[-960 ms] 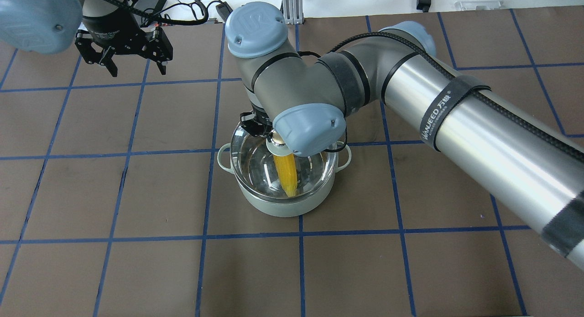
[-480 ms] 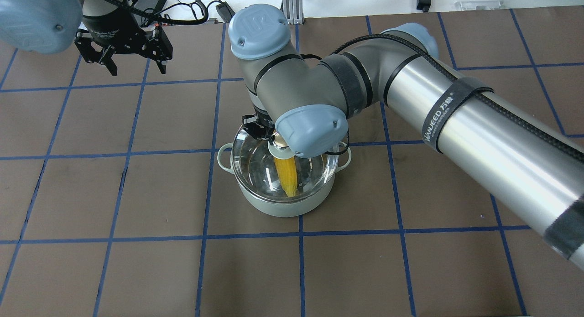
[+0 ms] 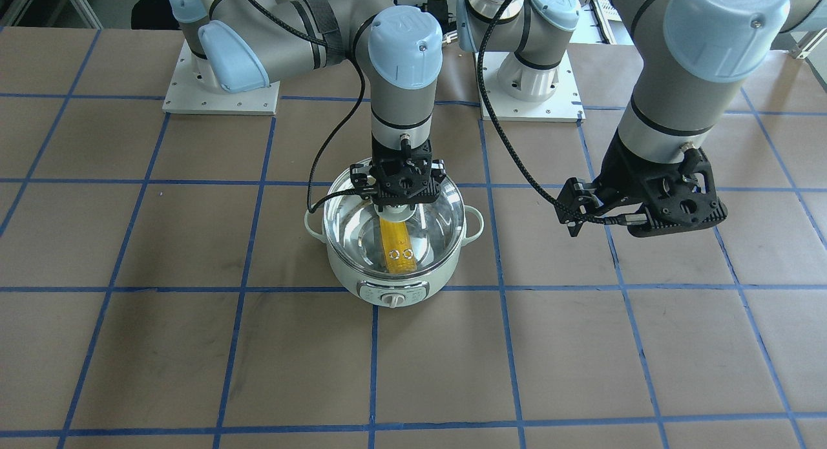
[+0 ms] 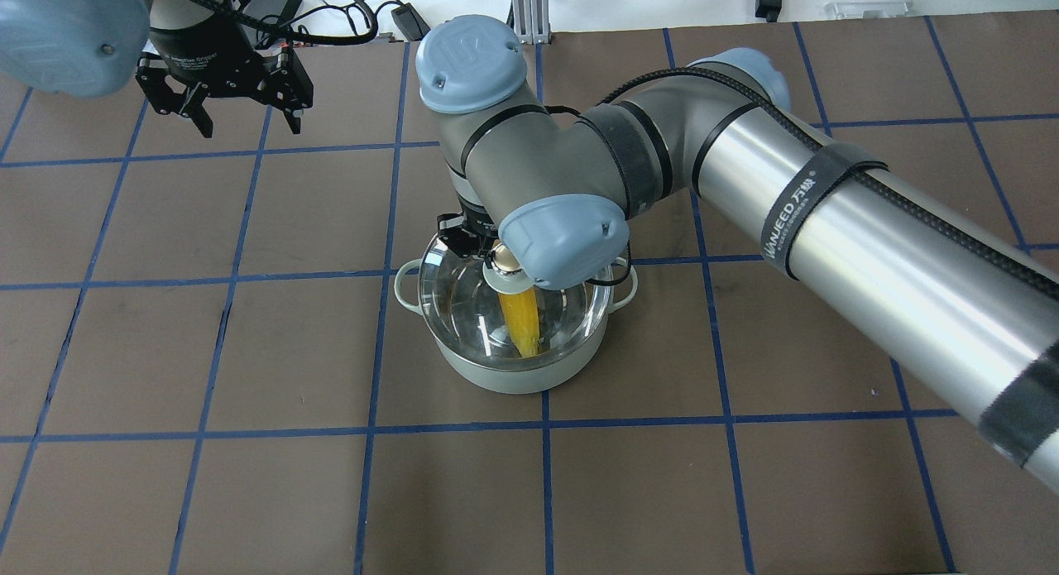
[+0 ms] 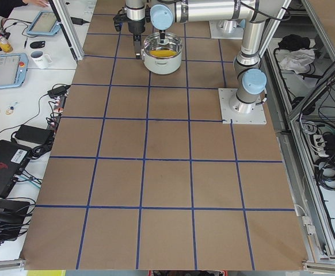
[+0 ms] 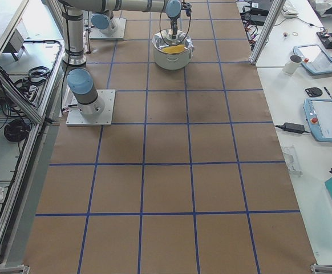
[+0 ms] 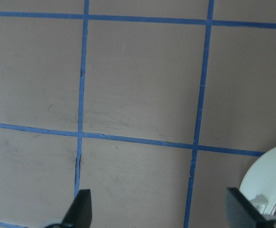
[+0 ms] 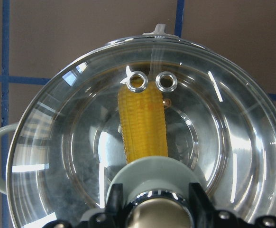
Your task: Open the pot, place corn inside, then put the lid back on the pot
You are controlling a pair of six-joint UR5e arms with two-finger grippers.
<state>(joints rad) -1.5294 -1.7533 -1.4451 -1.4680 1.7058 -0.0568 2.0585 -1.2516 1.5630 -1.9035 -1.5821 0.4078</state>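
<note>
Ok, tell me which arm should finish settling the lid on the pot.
Right. The right gripper grips the lid by its knob directly over the pot, with the corn already inside. The left gripper hangs open off to the side, away from the pot, holding nothing.

One pot (image 3: pixel 344 272), one corn (image 3: pixel 395 243), one lid (image 3: pixel 434 221)

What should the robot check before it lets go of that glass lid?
1. The corn lies inside the pot: ok.
2. The lid is centred over the pot: ok.
3. The lid sits flat on the rim all round: cannot tell.
4. The right gripper is closed on the lid's top: ok.
5. The left gripper is open and well away from the pot: ok.
6. The pot stands upright: ok.
</note>
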